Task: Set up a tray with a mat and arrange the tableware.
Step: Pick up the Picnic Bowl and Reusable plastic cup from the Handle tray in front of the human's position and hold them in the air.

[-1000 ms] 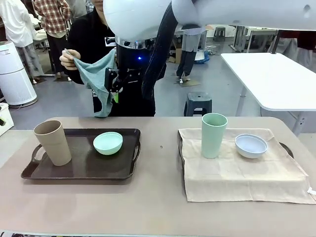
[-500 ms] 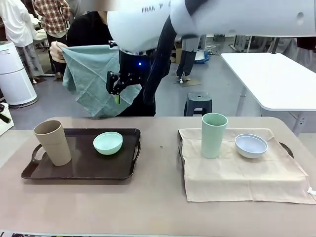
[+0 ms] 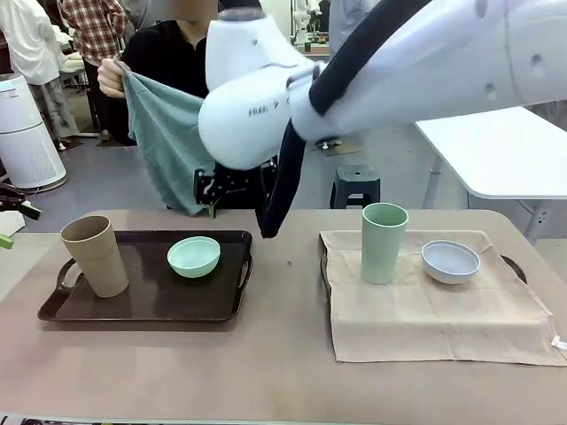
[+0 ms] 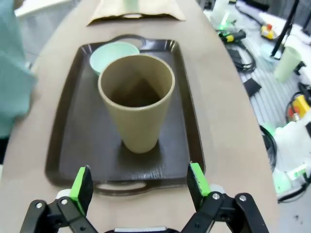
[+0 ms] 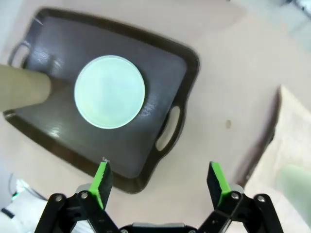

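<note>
The right gripper (image 5: 159,179) has dropped lower toward the dark tray (image 3: 142,305), while the person has pulled the teal cloth (image 3: 173,142) up behind it. Its jaws stand wide above the mint bowl (image 5: 109,91) on that tray. The left gripper (image 4: 140,179), equally wide, faces the tan cup (image 4: 137,99) at the tray's left end. Right of the tray, the sage cup (image 3: 384,242) and pale bowl (image 3: 450,260) sit on a beige mat (image 3: 425,319). The step is probably clearing this tray for the cloth, so each claw must next close on its piece and lift.
</note>
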Available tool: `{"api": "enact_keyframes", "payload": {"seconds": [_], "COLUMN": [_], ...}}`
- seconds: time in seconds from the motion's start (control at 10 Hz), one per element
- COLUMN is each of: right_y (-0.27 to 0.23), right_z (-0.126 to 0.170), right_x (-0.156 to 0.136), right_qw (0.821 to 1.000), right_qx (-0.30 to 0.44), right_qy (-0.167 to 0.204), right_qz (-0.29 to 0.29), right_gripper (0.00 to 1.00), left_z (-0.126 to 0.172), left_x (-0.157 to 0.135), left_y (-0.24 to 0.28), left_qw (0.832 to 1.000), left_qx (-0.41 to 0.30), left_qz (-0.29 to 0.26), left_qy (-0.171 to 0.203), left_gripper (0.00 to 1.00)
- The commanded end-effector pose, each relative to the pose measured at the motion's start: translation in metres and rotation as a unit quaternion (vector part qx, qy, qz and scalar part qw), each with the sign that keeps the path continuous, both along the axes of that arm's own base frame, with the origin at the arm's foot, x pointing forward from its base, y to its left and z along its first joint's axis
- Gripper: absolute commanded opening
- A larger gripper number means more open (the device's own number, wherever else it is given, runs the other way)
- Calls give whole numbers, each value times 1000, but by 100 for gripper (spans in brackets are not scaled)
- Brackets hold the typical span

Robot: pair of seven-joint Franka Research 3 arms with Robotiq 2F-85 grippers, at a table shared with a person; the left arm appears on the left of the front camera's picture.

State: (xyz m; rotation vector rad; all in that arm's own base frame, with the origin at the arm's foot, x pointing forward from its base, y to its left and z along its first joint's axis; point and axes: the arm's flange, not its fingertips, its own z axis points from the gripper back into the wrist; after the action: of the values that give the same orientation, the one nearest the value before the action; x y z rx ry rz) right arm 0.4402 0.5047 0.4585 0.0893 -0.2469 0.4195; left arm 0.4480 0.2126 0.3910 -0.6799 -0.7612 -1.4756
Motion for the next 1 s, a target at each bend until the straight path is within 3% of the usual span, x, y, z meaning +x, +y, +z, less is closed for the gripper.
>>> {"api": "enact_keyframes", "payload": {"seconds": [0.0, 0.1, 0.2, 0.4, 0.5, 0.6, 0.9], "right_y": [22, 22, 11, 11, 18, 27, 47], "right_z": [-17, -12, -17, -17, -22, -39, -62], "right_x": [3, -1, -4, -4, -2, 2, 14], "right_qw": [1000, 998, 1000, 1000, 1000, 1000, 1000], "right_qx": [-10, 27, -8, -8, -2, -1, -2], "right_qy": [-8, 25, 7, 7, 12, 18, -2], "right_qz": [-3, 42, 7, 7, 17, 15, 27], "right_gripper": [100, 100, 100, 100, 100, 100, 100], "left_z": [-5, 3, -4, -5, -10, -24, -42], "left_x": [-5, -10, 1, 0, 15, 22, 29], "left_y": [-19, -17, -11, -20, -26, -35, -38], "left_qw": [1000, 998, 1000, 999, 999, 998, 999], "left_qx": [-7, -7, -4, -8, 5, 17, 16], "left_qz": [-24, -65, -11, -30, -24, -50, -36], "left_qy": [-16, 10, 2, 10, 32, 32, 26], "left_gripper": [100, 100, 100, 100, 100, 100, 100]}}
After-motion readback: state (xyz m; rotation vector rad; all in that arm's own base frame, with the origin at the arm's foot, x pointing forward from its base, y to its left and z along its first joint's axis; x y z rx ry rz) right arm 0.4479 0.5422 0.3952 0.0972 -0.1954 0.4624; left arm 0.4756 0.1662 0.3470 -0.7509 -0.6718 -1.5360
